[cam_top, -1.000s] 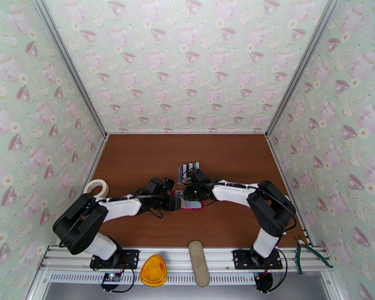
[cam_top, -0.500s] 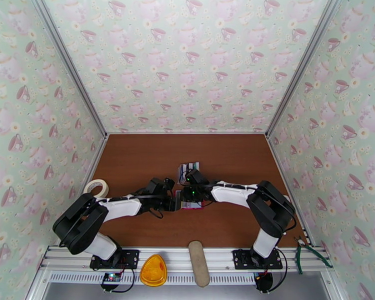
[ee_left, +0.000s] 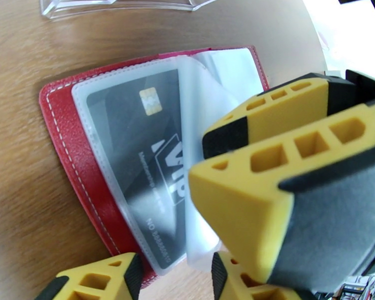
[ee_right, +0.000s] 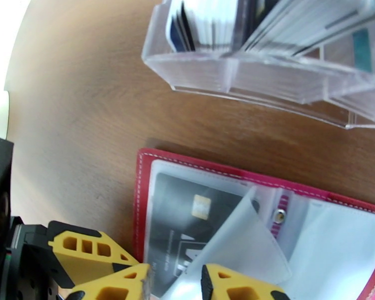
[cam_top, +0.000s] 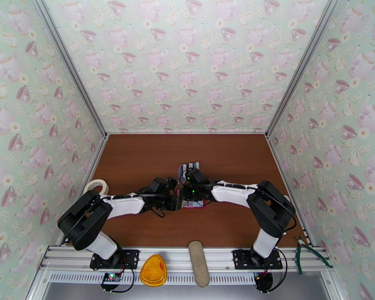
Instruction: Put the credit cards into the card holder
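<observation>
A red card holder [ee_left: 62, 141] is laid open flat on the table [ee_right: 87, 96], one clear sleeve lifted. A black chip card [ee_left: 132, 141] is sleeved inside. More credit cards [ee_right: 207, 21] are stood in a clear rack [ee_right: 267, 81] just beyond, on the far side.

Top: high behind arm bases [cam_top: 115, 258], looking down, far. Wrists: close, angled down, both on open wallet [ee_left: 65, 131].

One red card holder [ee_left: 62, 141], one dark card [ee_left: 132, 146], one clear stand [ee_right: 267, 81].
</observation>
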### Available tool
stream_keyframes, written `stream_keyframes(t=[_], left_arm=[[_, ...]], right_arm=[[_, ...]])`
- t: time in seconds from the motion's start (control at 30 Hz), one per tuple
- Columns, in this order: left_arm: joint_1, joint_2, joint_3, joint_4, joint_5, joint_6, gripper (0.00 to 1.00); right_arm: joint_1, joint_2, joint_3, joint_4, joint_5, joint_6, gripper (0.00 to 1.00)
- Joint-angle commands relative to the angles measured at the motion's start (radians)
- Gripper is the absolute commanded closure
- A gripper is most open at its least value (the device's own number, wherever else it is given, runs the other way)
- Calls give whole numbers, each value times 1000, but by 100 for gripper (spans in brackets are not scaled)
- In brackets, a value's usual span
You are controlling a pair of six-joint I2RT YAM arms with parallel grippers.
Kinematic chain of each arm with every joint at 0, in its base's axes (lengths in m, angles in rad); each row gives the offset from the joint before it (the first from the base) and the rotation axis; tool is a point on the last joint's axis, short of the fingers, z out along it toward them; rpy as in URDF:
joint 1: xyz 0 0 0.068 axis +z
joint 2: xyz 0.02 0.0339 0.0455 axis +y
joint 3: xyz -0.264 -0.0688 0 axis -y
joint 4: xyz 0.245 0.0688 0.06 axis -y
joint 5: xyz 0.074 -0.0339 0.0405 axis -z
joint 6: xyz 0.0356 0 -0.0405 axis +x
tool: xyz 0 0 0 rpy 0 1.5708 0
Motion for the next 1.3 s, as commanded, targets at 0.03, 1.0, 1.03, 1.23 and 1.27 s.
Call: stream_keyframes(t=[0.03,1.0,1.03,1.23,1.27], left_arm=[[-21,98,-25,-139,-139,4,58],[-21,-16,17,-207,-174,6,88],[-20,-24,17,-207,-173,8,87],[-20,-18,30,-207,-171,22,77],[-19,-16,30,-203,-171,21,77]], right_arm=[[13,-33,13,-9,-23,2,66],[-61,-136,-117,14,-10,8,76],[-56,-122,-115,19,-14,9,78],[-20,-63,-104,63,-33,31,84],[-17,-56,-99,68,-36,34,85]])
